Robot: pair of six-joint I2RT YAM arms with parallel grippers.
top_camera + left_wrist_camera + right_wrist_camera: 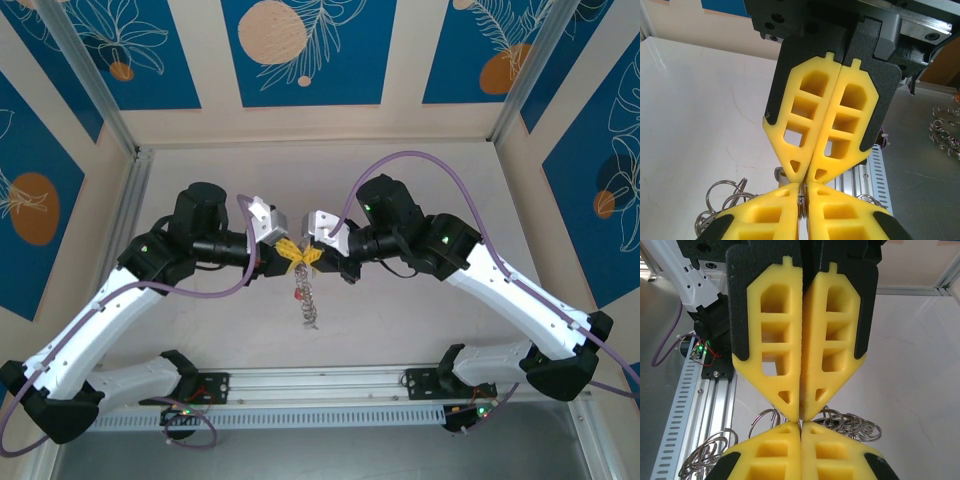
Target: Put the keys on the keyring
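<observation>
Keyring (306, 298), a tangle of silver loops, dangles directly beneath the spot where the two claws meet tip to tip. The left claw (801, 187) is pinched nearly closed. A thin sliver of metal shows in the seam between its yellow fingers (765, 220), seemingly an edge of the ring. The right claw (800, 424) is fully closed, and whether it pinches anything cannot be told. Individual keys are too small to pick out among the loops below the claws. This looks like the threading step, with ring and key meeting at the fingertips. Next, one claw likely has to hold steady while the other works its piece along a loop.
</observation>
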